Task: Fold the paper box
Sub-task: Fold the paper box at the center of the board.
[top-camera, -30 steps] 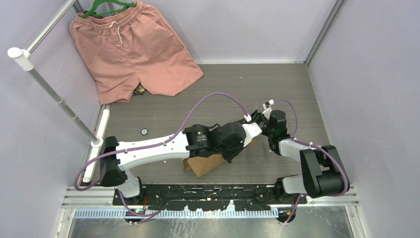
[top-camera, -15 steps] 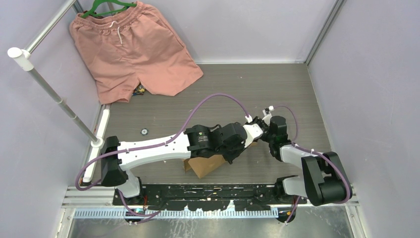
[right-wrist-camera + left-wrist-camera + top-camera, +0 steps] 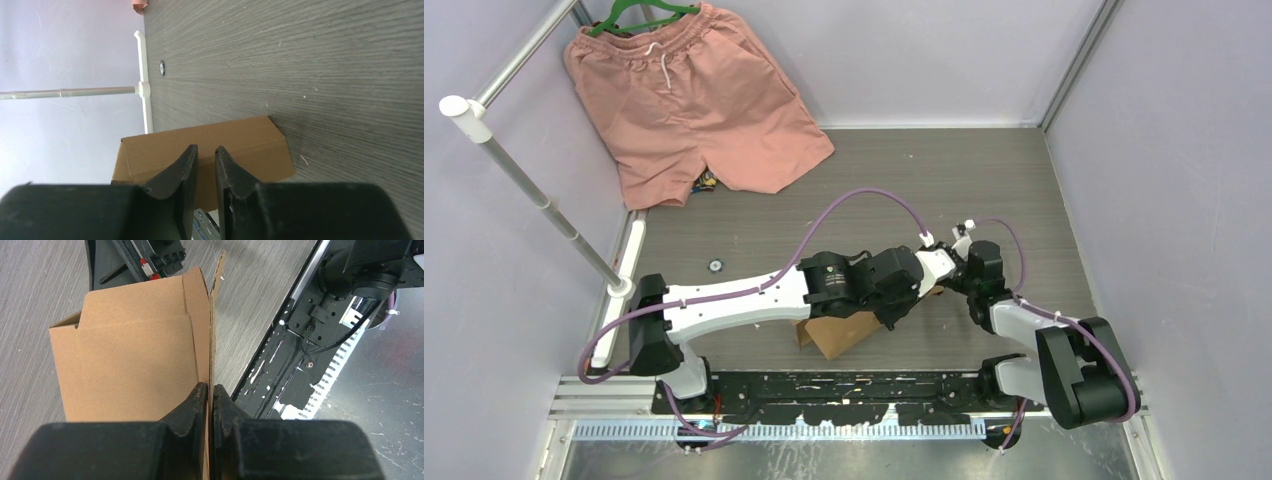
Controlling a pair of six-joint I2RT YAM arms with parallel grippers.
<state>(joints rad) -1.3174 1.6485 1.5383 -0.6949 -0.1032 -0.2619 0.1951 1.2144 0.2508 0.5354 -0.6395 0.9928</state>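
Brown cardboard, the box (image 3: 836, 331), is seen on the table (image 3: 864, 170) near its front edge, under the left arm's wrist. One thin panel of it is pinched between the almost closed fingers of the left gripper (image 3: 210, 388). The right gripper's (image 3: 206, 149) fingers are held slightly apart before the box's face; whether anything is gripped cannot be told.

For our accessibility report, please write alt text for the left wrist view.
The left gripper is shut on a thin edge of the brown paper box, whose wide panel fills the picture's left side over a grey table.
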